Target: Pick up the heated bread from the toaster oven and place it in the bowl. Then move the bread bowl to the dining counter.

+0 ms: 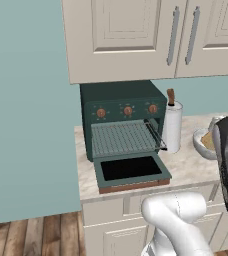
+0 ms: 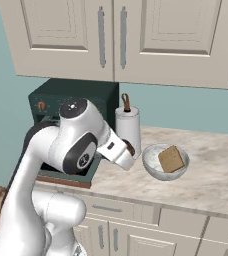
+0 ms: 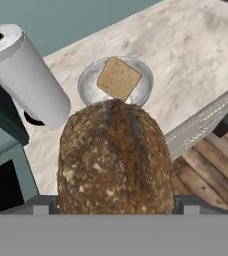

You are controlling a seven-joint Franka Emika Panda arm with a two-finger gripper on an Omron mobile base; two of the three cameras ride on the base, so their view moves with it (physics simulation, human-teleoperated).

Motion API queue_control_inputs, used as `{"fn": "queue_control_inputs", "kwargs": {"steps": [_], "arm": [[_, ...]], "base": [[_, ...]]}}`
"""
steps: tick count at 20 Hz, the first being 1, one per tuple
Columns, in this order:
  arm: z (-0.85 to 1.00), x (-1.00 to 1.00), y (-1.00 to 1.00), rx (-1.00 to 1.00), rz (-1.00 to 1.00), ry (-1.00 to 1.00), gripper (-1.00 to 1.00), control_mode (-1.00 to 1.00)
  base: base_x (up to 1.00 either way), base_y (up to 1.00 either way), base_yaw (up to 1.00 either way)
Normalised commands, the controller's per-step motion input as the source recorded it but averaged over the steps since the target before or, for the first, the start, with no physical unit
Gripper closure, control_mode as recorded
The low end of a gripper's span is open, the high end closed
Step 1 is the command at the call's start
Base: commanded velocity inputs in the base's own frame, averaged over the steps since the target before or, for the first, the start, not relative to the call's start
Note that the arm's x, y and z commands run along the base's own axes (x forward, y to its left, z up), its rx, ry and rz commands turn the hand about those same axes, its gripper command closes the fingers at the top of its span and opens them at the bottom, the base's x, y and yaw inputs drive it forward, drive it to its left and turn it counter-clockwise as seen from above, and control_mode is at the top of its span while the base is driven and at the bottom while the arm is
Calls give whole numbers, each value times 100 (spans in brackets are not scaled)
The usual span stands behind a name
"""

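Note:
A brown, crusty loaf of bread [image 3: 113,160] sits between my gripper's [image 3: 115,206] fingers, which are shut on it. In the right base view the gripper [image 2: 128,150] hangs over the counter between the toaster oven [image 2: 61,100] and the bowl [image 2: 153,167]. The pale grey bowl [image 3: 88,85] lies just beyond the loaf and holds a tan square slice [image 3: 118,77]. The dark green toaster oven [image 1: 123,120] stands with its door [image 1: 131,170] dropped open and its wire rack [image 1: 123,139] bare. The dining counter is out of view.
A white paper towel roll [image 2: 127,127] stands upright between the oven and the bowl, close to the gripper. Cream wall cabinets [image 1: 136,35] hang above. The marbled counter [image 2: 211,175] runs on to the right of the bowl. Wooden floor [image 3: 211,165] lies below the counter's edge.

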Motion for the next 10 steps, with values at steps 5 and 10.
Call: {"fn": "queue_control_inputs", "kwargs": {"steps": [5,10], "arm": [[-1,65,-90,9,0,4,100,-100],[-33,40,-14,-1,1,-16,100,-100]], "base": [[0,0,0],[0,0,0]]}}
